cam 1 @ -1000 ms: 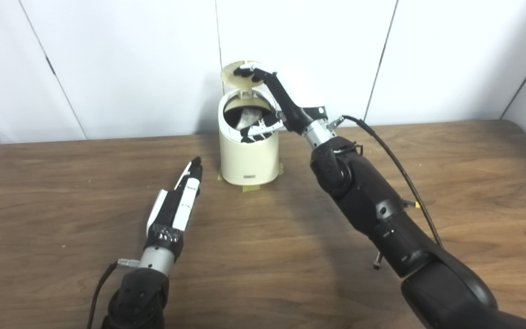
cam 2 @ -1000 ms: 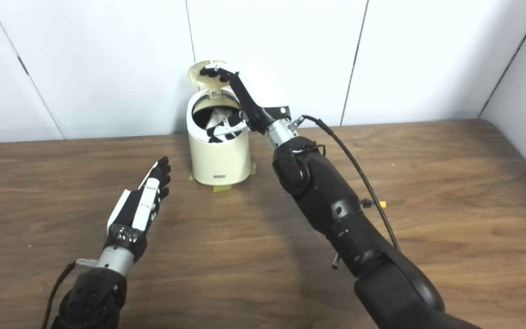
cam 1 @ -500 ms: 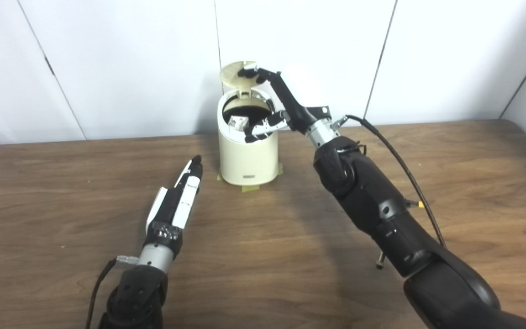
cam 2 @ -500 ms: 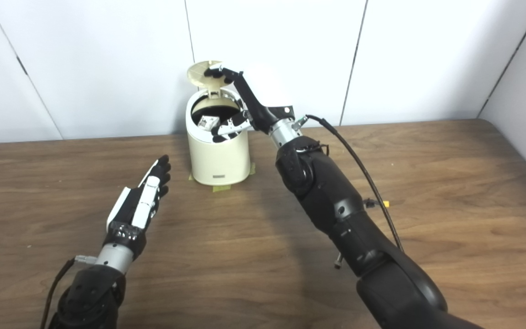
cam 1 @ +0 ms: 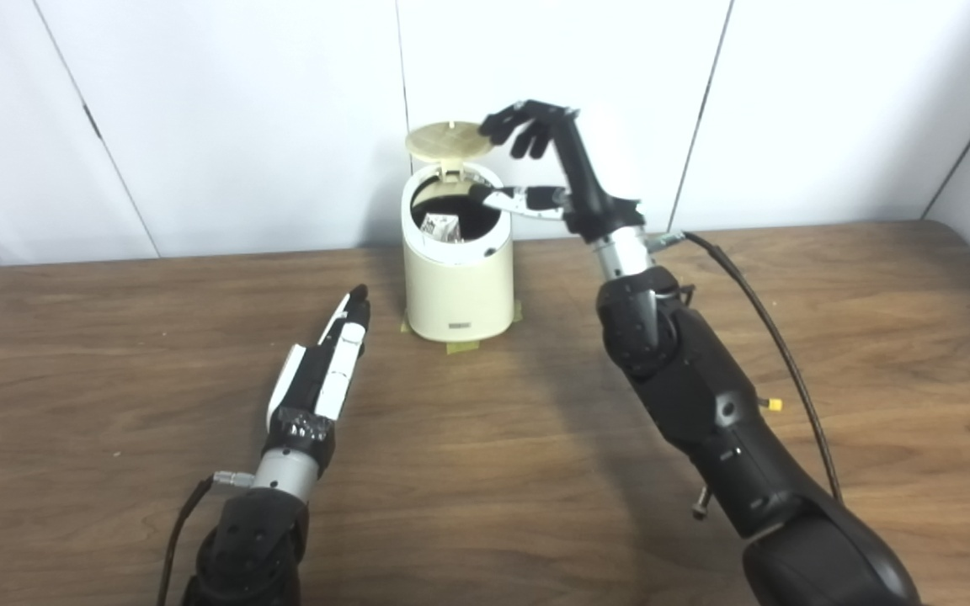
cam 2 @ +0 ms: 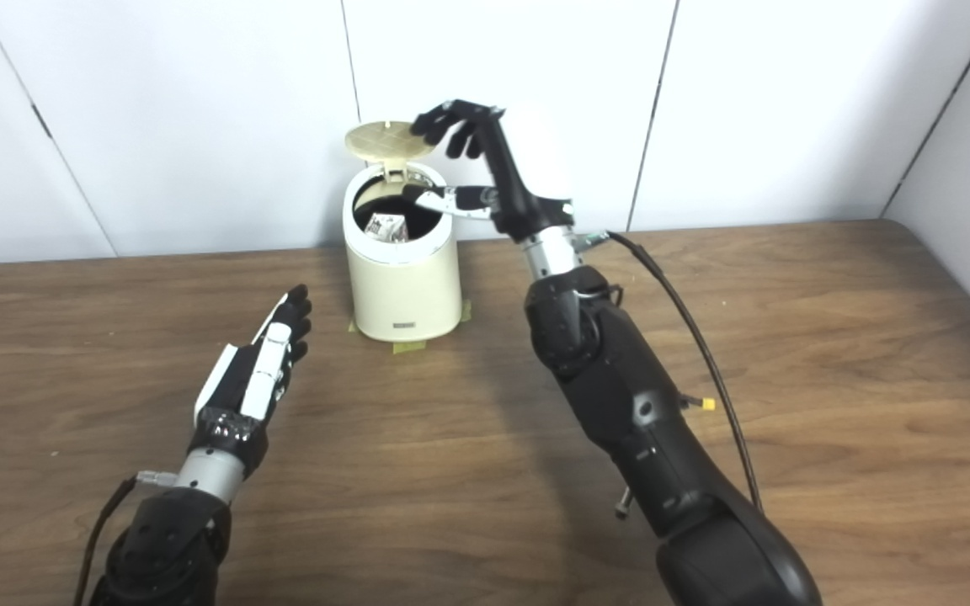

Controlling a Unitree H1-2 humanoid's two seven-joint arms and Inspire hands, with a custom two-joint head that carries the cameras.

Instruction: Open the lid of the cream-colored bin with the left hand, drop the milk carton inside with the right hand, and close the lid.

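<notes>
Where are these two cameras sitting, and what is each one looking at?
Left eye view: on the robot's head, looking down over the table at the bin; both arms rise from the bottom edge.
Right eye view: beside the first and slightly to its right, so the bin sits further left in the picture.
Both show the open lid, the carton inside, the flat left hand and the raised right hand.

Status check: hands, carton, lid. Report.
Right hand open above bin, empty. Left hand open, idle over table. Milk carton inside bin. Lid up, nothing blocking.
</notes>
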